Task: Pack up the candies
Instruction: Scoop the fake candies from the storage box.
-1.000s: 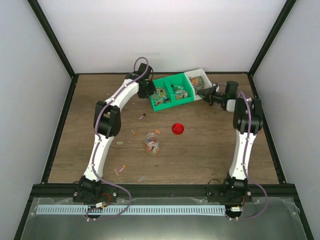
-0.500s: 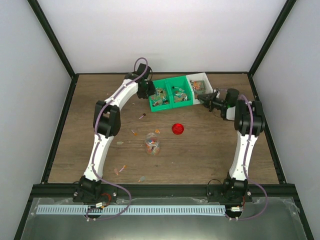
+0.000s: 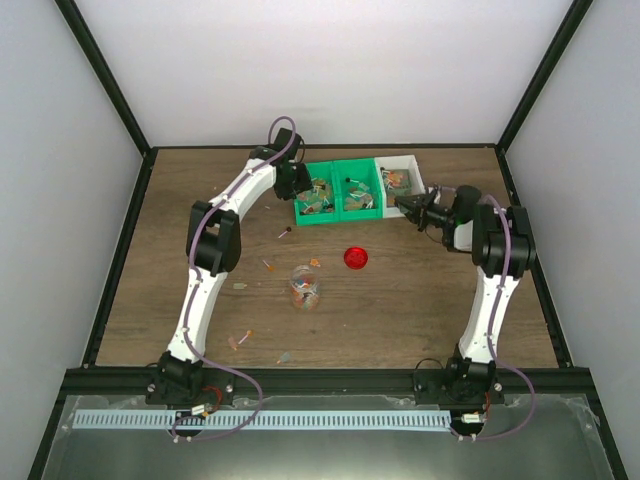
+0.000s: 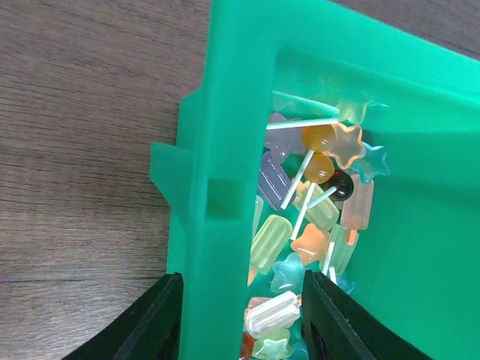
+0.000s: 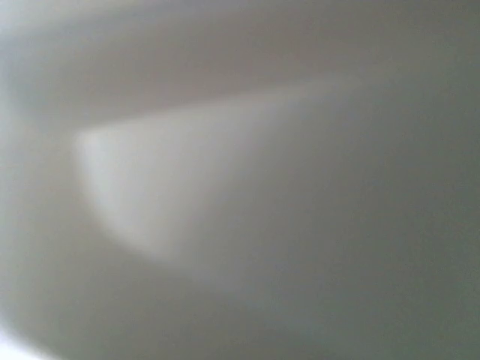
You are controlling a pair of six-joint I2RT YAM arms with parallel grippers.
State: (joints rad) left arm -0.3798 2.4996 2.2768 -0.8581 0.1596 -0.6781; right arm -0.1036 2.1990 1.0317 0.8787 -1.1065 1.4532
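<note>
I am holding the left pincer (image 4: 244, 315) open astride the green bin's (image 4: 225, 150) wall, not clamping it. The right pincer (image 3: 412, 207) is sitting closed against the white bin's (image 3: 412, 165) corner, likely bracing the row. The candies (image 4: 315, 195) are lying mostly inside, some on the tabletop (image 3: 420, 300).

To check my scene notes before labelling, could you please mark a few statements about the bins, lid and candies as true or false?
The left pincer straddles the green bin's wall, jaws apart. True.
The red lid is on the jar. False: it lies on the table, apart from the jar.
The white bin stands right of the green bin. True.
Every sweet is in a bin. False: several candies lie loose on the table.
</note>
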